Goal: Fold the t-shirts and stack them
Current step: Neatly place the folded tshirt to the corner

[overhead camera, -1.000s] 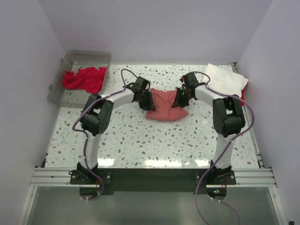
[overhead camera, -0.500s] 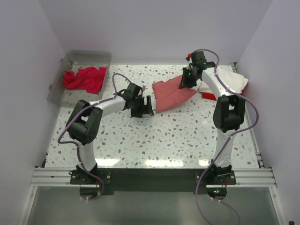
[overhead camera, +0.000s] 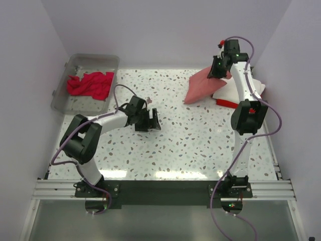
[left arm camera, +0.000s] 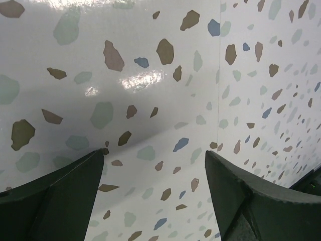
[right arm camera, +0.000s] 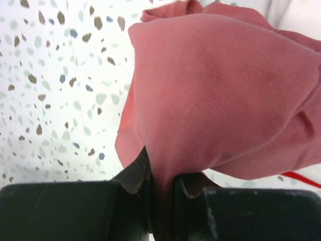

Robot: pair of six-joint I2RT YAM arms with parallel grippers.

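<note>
The folded coral-red t-shirt (overhead camera: 201,86) (right arm camera: 220,85) hangs in the air at the back right, pinched at one edge by my shut right gripper (overhead camera: 219,70) (right arm camera: 161,181). Its free end droops toward the table's middle. Just below and to the right lies a folded white t-shirt (overhead camera: 247,85) (right arm camera: 296,12), with a bright red t-shirt (overhead camera: 226,103) peeking out beneath it. A crumpled crimson t-shirt (overhead camera: 91,84) lies in the bin. My left gripper (overhead camera: 153,120) (left arm camera: 155,170) hovers low over bare table left of centre, open, nothing between its fingers (left arm camera: 55,196).
A clear plastic bin (overhead camera: 75,63) stands at the back left against the wall. White walls close in the table on three sides. The speckled tabletop (overhead camera: 190,145) stretches between the arms.
My left gripper opened, let go of the coral-red shirt and drew back to the left. My right gripper carried the shirt up and toward the back right, over the white shirt.
</note>
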